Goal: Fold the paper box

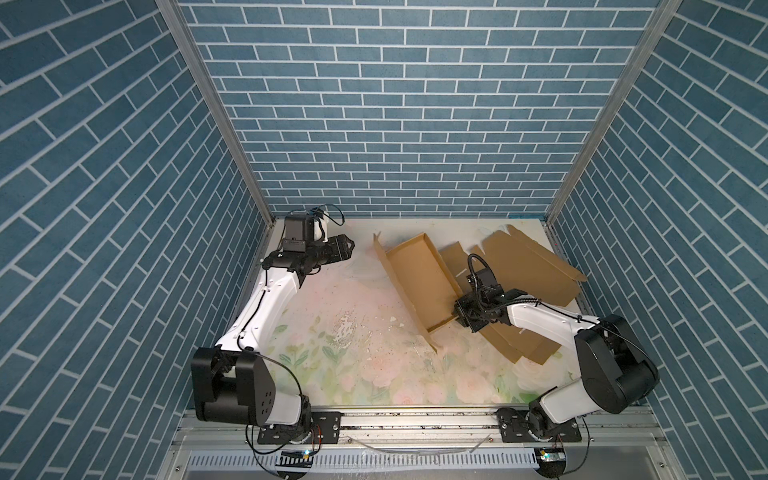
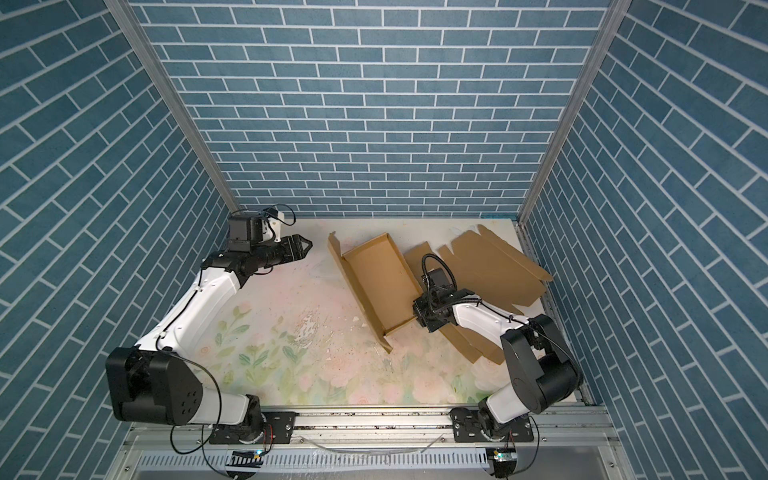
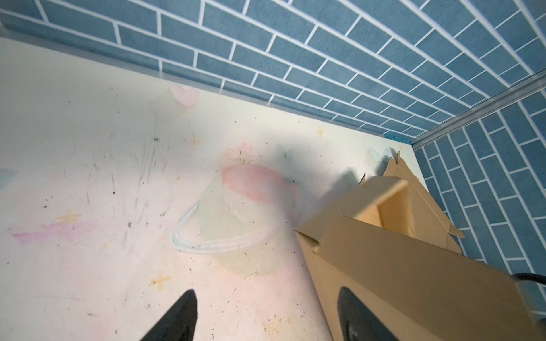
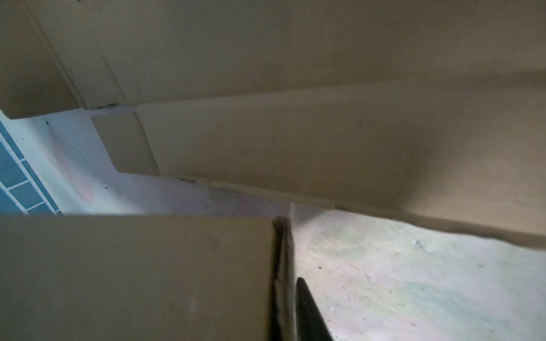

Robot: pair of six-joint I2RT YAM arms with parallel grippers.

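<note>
R end effector [image 1: 458, 321] at paper box [image 1: 415, 272] corner edge.

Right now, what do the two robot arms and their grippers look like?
The left arm and right arm are white and rounded, with bulky black joint housings and thin black cables alongside. A ribbed black hose loops above the right wrist. The left gripper and right gripper are black, with pointed fingers.

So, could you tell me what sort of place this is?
Likely a lab robot cell, not a real room: brick-print panels on aluminium posts enclose a floral-print table with a metal rail in front.
</note>
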